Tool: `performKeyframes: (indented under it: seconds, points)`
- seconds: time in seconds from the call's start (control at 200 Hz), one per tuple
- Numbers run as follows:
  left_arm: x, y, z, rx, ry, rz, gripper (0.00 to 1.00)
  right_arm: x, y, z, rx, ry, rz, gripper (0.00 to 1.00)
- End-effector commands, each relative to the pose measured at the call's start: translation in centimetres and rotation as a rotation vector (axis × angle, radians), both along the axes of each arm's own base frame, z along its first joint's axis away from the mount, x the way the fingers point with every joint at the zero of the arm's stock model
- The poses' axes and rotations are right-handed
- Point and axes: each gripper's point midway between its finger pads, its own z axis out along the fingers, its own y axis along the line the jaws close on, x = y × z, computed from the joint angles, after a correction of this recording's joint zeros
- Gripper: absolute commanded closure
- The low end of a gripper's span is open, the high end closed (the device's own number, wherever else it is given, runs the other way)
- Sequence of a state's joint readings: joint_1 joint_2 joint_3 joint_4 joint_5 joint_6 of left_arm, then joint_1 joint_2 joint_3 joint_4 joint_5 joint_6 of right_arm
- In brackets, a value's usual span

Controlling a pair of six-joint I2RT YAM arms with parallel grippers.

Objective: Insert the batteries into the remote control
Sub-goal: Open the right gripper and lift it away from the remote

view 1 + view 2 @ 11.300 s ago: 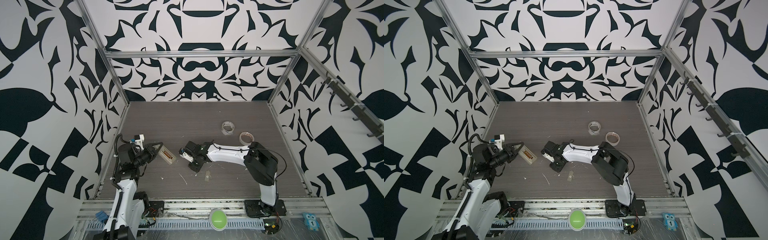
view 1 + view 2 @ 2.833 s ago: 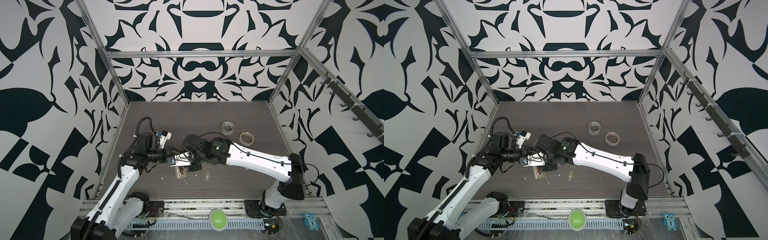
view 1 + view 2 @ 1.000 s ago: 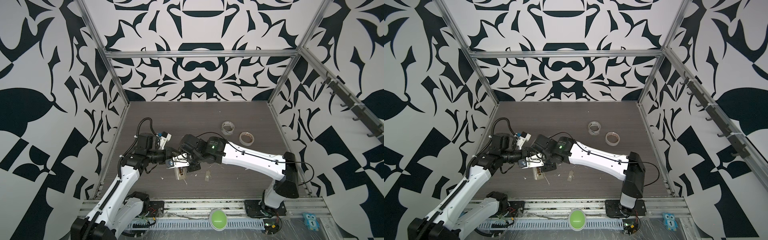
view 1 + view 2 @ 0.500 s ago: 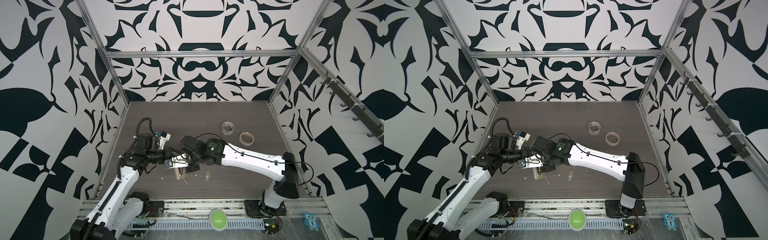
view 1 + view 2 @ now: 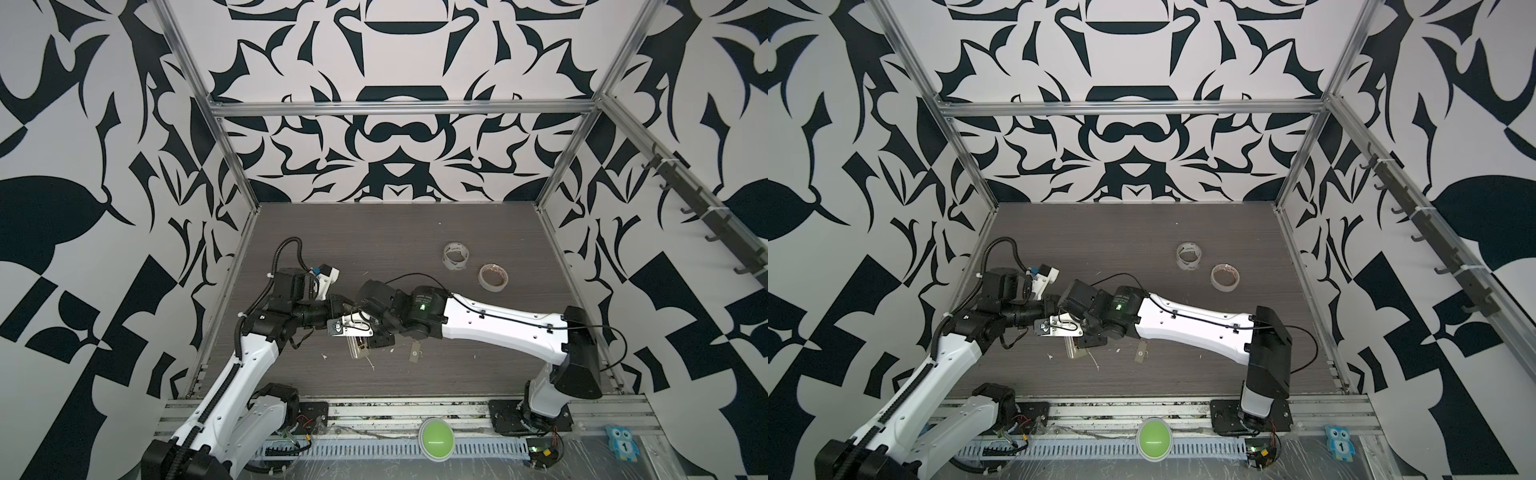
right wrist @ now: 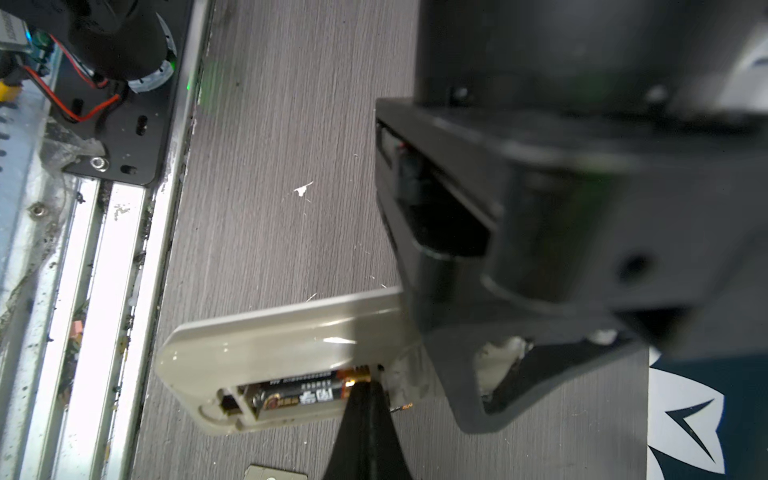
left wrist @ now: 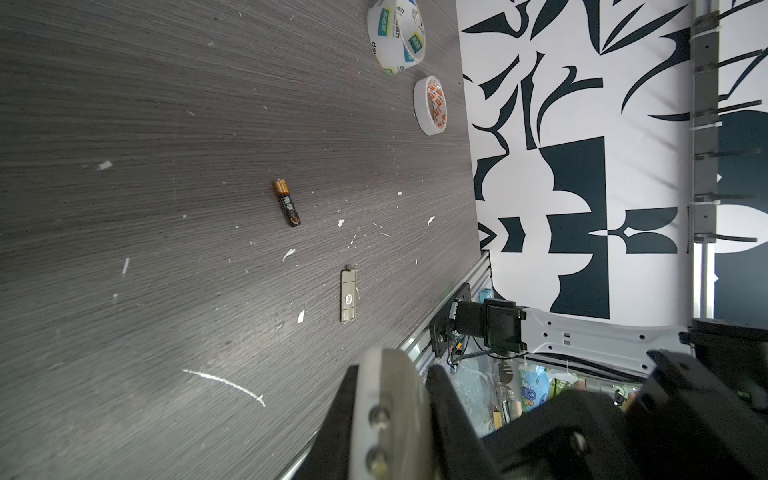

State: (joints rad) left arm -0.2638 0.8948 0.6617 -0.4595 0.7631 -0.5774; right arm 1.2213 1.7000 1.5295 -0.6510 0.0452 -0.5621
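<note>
While the left gripper (image 6: 419, 332) is clamped on one end of the remote control (image 6: 282, 345), the right gripper (image 6: 365, 399), jaws fully closed and holding nothing, has its tip on the gold end of the seated battery (image 6: 299, 395) in the open compartment. The loose battery (image 7: 287, 203) lies on the table (image 7: 124, 124), near but apart from the battery cover (image 7: 349, 296).

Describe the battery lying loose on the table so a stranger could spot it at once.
Find the dark table in the left wrist view. Between the white tape roll and the beige cover plate lies the loose battery. Unlike them, it is a thin black cylinder with an orange end.
</note>
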Motion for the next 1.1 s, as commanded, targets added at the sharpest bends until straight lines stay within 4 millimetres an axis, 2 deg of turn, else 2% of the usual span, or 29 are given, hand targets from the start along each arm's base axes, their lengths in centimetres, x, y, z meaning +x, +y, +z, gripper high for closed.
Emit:
performKeyframes:
  seconds: [0.0,0.18,0.33,0.52,0.595,0.615,0.815,0.945,1.095]
  points:
    - [-0.9,-1.0,3.0,-0.098,-0.057,-0.074,1.0,0.2,-1.2,-0.4,-0.026,-0.009,-0.049,0.94]
    - [-0.8,-0.9,2.8,-0.087,-0.055,-0.066,1.0,0.4,-2.0,1.3,-0.003,-0.031,-0.087,0.93]
    - [-0.7,-0.8,2.7,-0.079,-0.056,-0.06,1.0,0.8,-2.7,4.4,0.071,-0.034,-0.175,0.9]
    - [-0.5,-0.7,2.5,-0.068,-0.062,-0.047,1.0,0.3,-4.3,8.7,0.237,0.025,-0.288,0.75]
    - [-0.5,-0.7,2.6,-0.07,-0.067,-0.049,1.0,0.3,-5.1,9.3,0.273,0.045,-0.336,0.66]
    - [-0.4,-0.7,2.6,-0.07,-0.07,-0.047,1.0,1.0,-5.6,9.6,0.276,0.019,-0.375,0.65]
    - [-0.2,-0.8,2.6,-0.076,-0.075,-0.051,1.0,2.7,-8.0,8.1,0.232,0.052,-0.503,0.54]
    - [0.0,-0.7,2.4,-0.07,-0.073,-0.034,1.0,4.6,-9.4,7.1,0.235,0.106,-0.595,0.52]
    - [0.9,-0.5,1.3,-0.085,-0.055,0.022,1.0,6.9,-10.5,4.3,0.21,0.208,-0.694,0.52]
